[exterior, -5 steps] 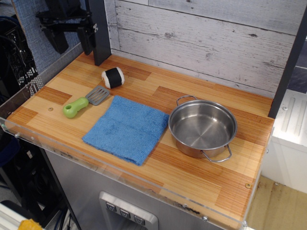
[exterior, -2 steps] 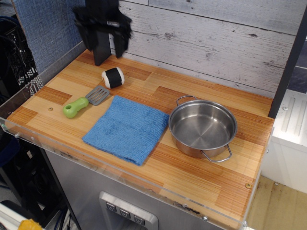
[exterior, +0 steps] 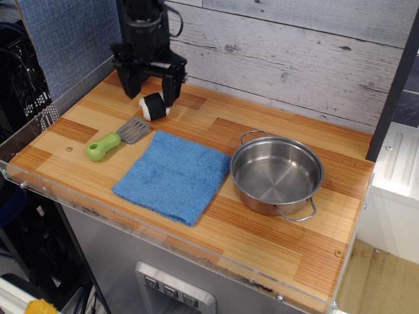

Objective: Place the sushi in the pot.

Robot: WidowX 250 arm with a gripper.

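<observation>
The sushi [exterior: 154, 106], a small white rice ball with a wide black band, lies on the wooden counter at the back left. My gripper [exterior: 150, 86] hangs just above it with its two black fingers spread wide, one on each side, open and holding nothing. The pot [exterior: 277, 174], shallow shiny steel with two wire loop handles, stands empty at the right of the counter, far from the gripper.
A blue cloth [exterior: 175, 174] lies flat in the middle between sushi and pot. A green-handled grey spatula [exterior: 116, 139] lies left of the cloth, just in front of the sushi. A whitewashed plank wall [exterior: 294, 59] runs along the back. The counter's front has a clear plastic edge [exterior: 131, 222].
The gripper has moved from the upper left corner rightward and down, and now hangs just over the sushi. The sushi, pot, cloth and spatula have not moved.
</observation>
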